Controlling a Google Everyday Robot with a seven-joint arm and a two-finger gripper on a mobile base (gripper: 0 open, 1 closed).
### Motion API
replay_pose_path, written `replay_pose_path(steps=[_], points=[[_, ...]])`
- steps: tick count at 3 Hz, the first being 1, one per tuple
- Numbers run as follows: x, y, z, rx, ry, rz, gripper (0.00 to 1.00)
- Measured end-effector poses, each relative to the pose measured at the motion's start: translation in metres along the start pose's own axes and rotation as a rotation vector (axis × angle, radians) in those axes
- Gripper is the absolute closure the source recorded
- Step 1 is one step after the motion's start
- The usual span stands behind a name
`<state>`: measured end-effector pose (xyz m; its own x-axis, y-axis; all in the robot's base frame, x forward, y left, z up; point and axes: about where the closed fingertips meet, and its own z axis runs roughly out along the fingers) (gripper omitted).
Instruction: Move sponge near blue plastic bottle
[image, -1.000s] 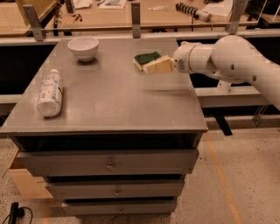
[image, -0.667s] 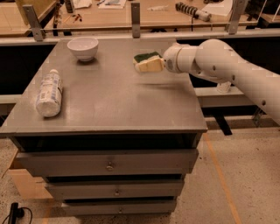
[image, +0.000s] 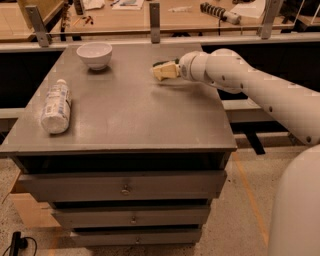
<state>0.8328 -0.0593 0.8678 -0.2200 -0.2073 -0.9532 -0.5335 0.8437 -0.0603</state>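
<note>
Over the back right of the grey desk (image: 130, 120) I am starting to grip the sponge (image: 161, 73), my claw (image: 171, 71) still open around it, while the blue plastic bottle (image: 55, 102) is lying well apart by the left edge, so I am judging the grasp not yet done and the carry across not yet made.

White bowl (image: 94, 54), grey drawer cabinet (image: 125, 186), workbench (image: 200, 22) behind
</note>
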Motion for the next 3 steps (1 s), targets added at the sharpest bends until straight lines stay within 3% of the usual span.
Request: replay_pose_path(steps=[2,3], points=[[0.019,0.003,0.017,-0.012,0.047,0.021,0.41],[0.026,0.009,0.017,-0.044,0.068,0.011,0.65]])
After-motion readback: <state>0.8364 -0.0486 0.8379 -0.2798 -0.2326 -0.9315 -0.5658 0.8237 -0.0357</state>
